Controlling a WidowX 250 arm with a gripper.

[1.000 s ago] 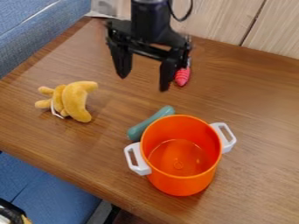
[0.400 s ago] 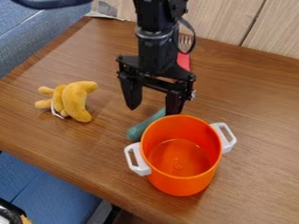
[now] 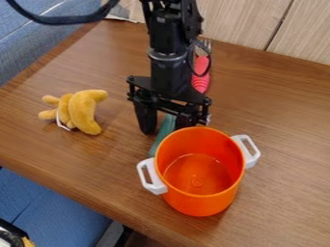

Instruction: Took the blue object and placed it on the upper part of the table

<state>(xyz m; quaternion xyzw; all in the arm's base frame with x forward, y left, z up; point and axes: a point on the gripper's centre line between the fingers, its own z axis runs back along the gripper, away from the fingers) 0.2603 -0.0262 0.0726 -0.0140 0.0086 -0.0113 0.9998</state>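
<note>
In the camera view, a black gripper (image 3: 167,129) straddles a blue-green object (image 3: 163,135) beside an orange pot (image 3: 199,201) on a wooden table (image 3: 277,111). Over the last 1.0 second, the arm has come down from above the object to the pot's far rim, its 2 fingers drawing somewhat closer together in the final 0.4 seconds. The object, slanted more broadly across the wood in both earlier frames, has swung more in line with the arm, its near end partly behind the pot. The 2 fingers stand apart with the object between them; whether both press on it, the frame does not tell.

The turn suggests at least 1 finger has nudged the object, a sign that the pickup is under way but the placing is still ahead. A firm pinch and a straight lift, clear of the pot's rim, appear to be called for next. A yellow plush toy (image 3: 85,112) and a red-handled fork (image 3: 201,83) lie where they were 1.0 second ago.
</note>
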